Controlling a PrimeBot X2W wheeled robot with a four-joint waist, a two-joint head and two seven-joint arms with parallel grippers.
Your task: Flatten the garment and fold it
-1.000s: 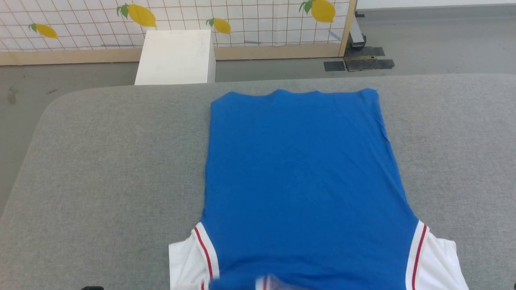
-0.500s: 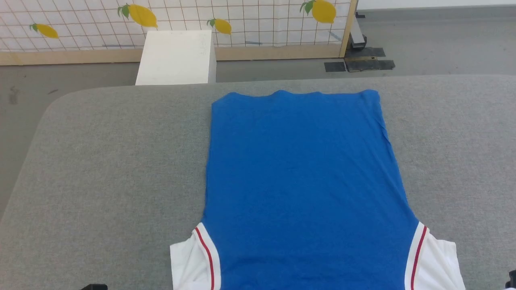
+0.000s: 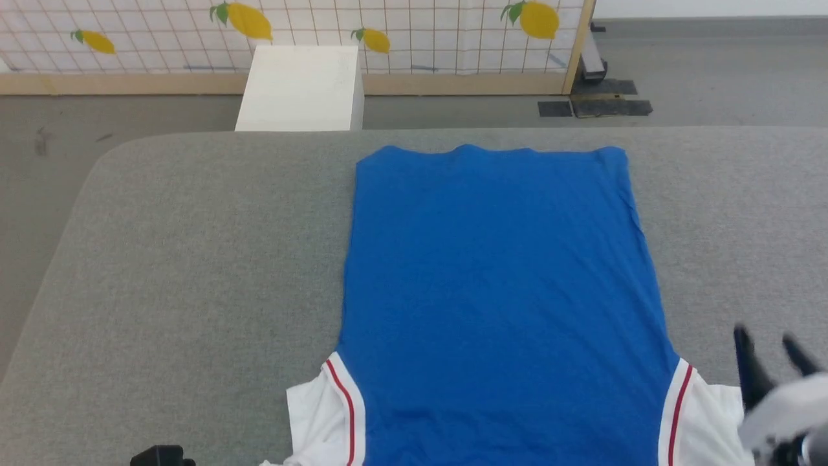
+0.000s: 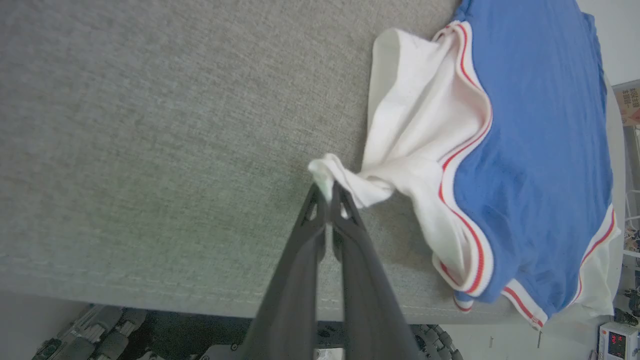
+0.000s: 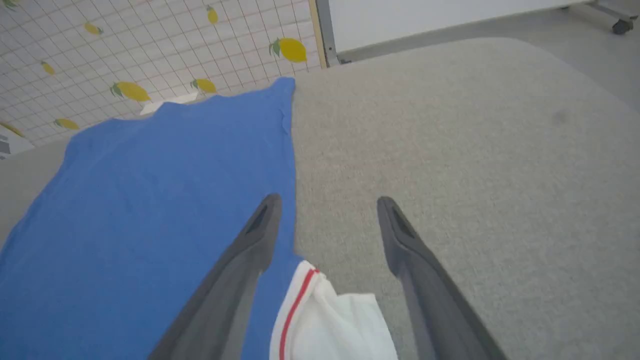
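A wide pad covered in grey woven fabric [image 3: 194,259], rounded at its far left corner, is seen. A bright blue jersey [image 3: 498,291] with white sleeve panels and thin red piping is spread flat on it, right of the middle. The white panels are rumpled by the near edge.

— What sort of place is this?
— A test lab or workshop, not a home. The grey padded table [image 3: 194,272] stands on a bare concrete floor [image 3: 711,71] with black tape patches [image 3: 611,107] stuck to it.
— And beyond the table's far edge?
— A wood-framed screen [image 3: 420,39] printed with lemons and a plain white box [image 3: 301,87]. Down past another edge sits a small meter [image 4: 617,345] with red digits.
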